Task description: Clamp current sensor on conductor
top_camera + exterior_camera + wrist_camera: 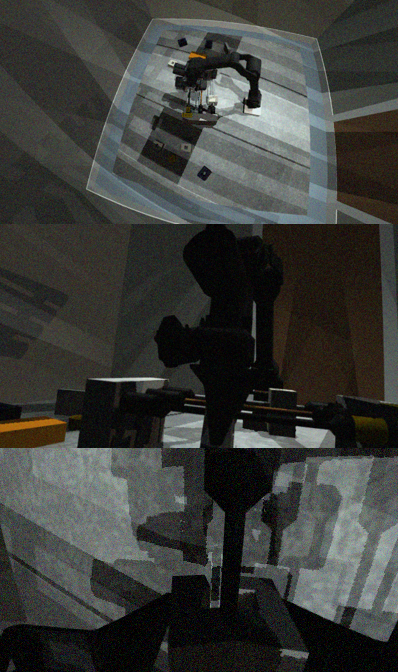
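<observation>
The open split-core sensor (225,657) is a dark block between the two fingers of my gripper (221,600) (217,435). My gripper is shut on it. In the wrist view its two upright sides stand left and right of a black conductor (234,548), which runs down into the block. Whether the halves are latched is too dark to tell, and the arrow is not visible. The yellow LOAD marker (187,114) sits at the left end of the grey terminal block (205,122). A yellow band (370,427) shows on the nearest conductor. My near finger hides the sensor in the exterior view.
More conductors run alongside, with a pale block (212,99) (282,412) at the farther ones. A tall end block (96,414) stands left of my finger. An orange block (197,56) (34,430), a white square piece (186,147), a dark blue block (204,173) and a yellow disc (171,158) lie around.
</observation>
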Robot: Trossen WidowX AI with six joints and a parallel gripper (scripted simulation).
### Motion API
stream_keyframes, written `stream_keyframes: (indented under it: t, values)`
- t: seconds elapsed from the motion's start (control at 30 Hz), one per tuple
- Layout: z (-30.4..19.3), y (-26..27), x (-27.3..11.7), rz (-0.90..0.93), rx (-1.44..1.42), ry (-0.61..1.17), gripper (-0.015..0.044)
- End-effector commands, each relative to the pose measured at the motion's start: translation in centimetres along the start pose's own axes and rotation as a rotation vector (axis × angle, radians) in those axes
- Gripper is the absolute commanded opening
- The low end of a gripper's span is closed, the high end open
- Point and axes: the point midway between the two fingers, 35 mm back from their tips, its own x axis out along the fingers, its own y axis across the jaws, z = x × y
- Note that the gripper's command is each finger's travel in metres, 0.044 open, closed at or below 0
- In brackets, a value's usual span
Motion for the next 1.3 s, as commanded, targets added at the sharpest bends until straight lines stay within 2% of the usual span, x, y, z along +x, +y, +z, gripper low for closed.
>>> stream_keyframes:
  t: [0.0,0.4,0.97,1.13,1.27]
  values:
    - [0.0,0.0,-0.1,0.002,0.0,0.0,0.0]
    - [0.0,0.0,-0.1,0.002,0.0,0.0,0.0]
    - [0.0,0.0,-0.2,-0.021,0.0,0.0,0.044]
    - [0.0,0.1,-2.2,-0.168,0.001,-0.001,0.044]
    - [0.0,0.0,-2.2,-0.184,0.001,-0.001,0.044]
